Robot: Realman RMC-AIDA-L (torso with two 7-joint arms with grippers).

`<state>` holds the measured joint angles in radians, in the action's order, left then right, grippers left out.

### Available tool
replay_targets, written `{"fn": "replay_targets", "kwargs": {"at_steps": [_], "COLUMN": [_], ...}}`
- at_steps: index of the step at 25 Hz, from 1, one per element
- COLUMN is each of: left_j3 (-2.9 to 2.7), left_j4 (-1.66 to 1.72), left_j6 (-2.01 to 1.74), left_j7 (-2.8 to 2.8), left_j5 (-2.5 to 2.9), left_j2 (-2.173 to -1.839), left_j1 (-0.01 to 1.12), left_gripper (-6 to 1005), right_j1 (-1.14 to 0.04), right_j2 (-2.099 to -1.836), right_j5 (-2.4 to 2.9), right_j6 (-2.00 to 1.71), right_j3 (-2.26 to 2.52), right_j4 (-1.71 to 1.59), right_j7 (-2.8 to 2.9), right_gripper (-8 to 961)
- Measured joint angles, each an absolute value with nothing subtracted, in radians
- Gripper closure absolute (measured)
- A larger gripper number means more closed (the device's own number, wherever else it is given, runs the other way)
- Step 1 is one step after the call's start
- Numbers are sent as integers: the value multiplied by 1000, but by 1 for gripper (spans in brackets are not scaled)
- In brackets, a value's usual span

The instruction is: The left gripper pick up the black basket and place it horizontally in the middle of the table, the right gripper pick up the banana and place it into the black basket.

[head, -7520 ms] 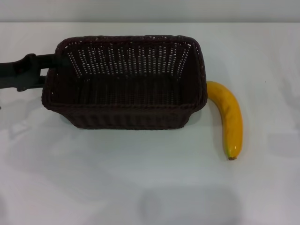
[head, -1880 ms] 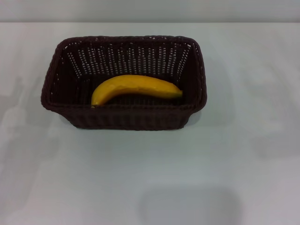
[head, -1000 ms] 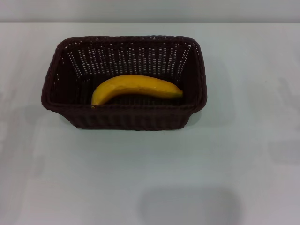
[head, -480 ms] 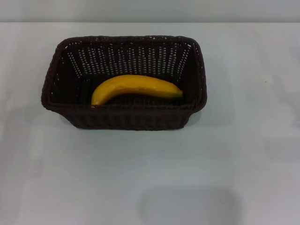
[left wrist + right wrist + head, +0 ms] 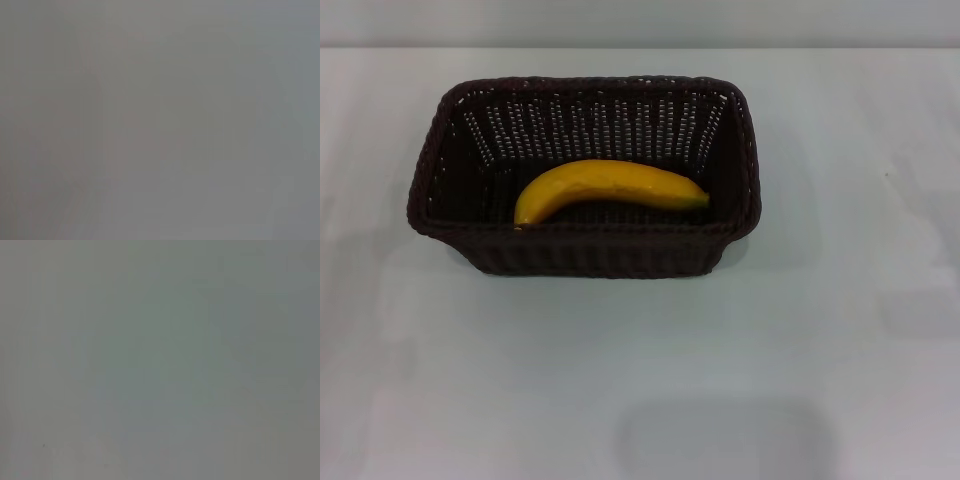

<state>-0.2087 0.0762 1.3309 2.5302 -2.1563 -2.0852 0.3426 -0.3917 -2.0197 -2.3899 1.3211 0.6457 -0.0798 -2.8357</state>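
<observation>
Neither gripper's fingers show; banana (image 5: 608,187) lies lengthwise in black basket (image 5: 582,255).

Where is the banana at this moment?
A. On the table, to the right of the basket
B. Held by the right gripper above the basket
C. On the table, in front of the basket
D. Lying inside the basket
D: in the head view the banana lies on the floor of the basket, enclosed by its walls, and no gripper is in view.
</observation>
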Motion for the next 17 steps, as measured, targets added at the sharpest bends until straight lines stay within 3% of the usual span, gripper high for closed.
{"fn": "replay_targets", "kwargs": {"at_steps": [17], "left_j3": [-211], "left_j4": [35], "left_j6": [1462], "left_j7": [2531], "left_j5": [-2160], "left_j2": [-2087], "left_j1": [315], "left_gripper": [242], "right_j1": [-375], "right_j2": [-2019], "right_j5": [-2390], "right_j6": [1325], "right_j3": [646], "right_j4": [-68], "right_j7": [-2834], "right_gripper": [96]}}
